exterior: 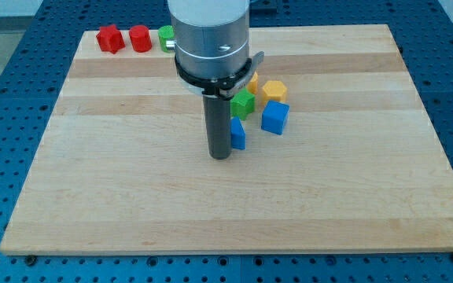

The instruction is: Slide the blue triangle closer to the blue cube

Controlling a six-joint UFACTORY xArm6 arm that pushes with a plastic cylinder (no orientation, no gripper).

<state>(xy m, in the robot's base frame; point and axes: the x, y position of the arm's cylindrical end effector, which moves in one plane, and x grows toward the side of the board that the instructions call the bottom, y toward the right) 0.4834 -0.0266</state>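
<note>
The blue triangle (238,134) lies near the board's middle, partly hidden behind my rod. The blue cube (274,118) sits a short way to its right and slightly toward the view's top, with a small gap between them. My tip (221,156) rests on the board, touching or nearly touching the blue triangle's left side.
A green star-like block (243,103) sits just above the blue triangle. Two yellow blocks lie above the blue cube. Two red blocks (111,38) (140,38) and a green block (166,35) sit at the top left edge.
</note>
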